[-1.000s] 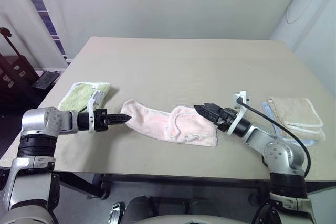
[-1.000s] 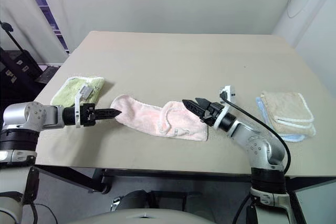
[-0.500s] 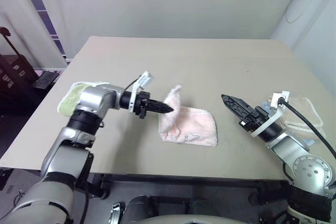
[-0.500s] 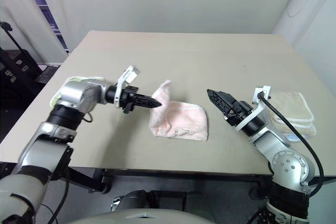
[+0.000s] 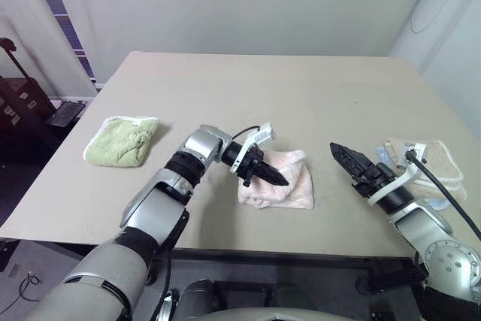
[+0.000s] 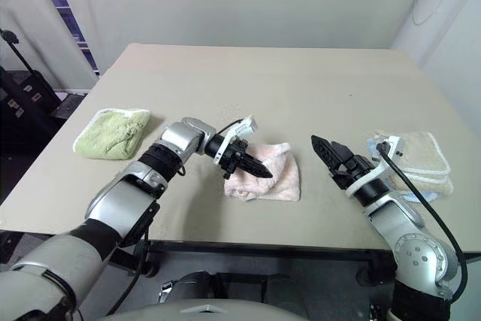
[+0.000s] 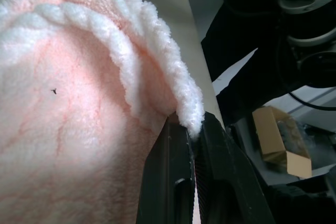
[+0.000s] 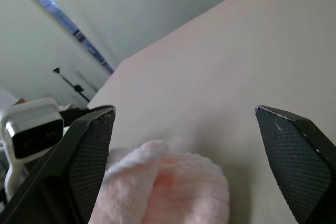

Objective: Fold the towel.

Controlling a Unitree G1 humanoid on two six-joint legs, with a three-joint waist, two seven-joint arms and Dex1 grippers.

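Left eye view: the towel (image 5: 278, 180), pale pink terry cloth, lies bunched near the front edge of the beige counter (image 5: 255, 88), roughly at its middle from side to side. The left arm reaches across from the robot's left, and the left end effector (image 5: 272, 179) sits on top of the towel with its two black fingers pressed together on a fold of the cloth. In the left wrist view the fingers (image 7: 170, 182) pinch the towel's white stitched edge between them, with the pink pile spreading away beyond the tips.

The right end effector (image 5: 347, 159) hangs well above the counter, a little apart from the towel on the robot's right, its jaws spread wide with nothing between them. The right wrist view shows its fingertips (image 8: 92, 145) far apart and the rounded pink fold ahead of them.

A light green towel (image 5: 122, 140) lies folded well off to the robot's left. A stack of beige and pale blue towels (image 5: 432, 163) sits at the right side, partly behind the right arm, so its lower layers are hard to make out.
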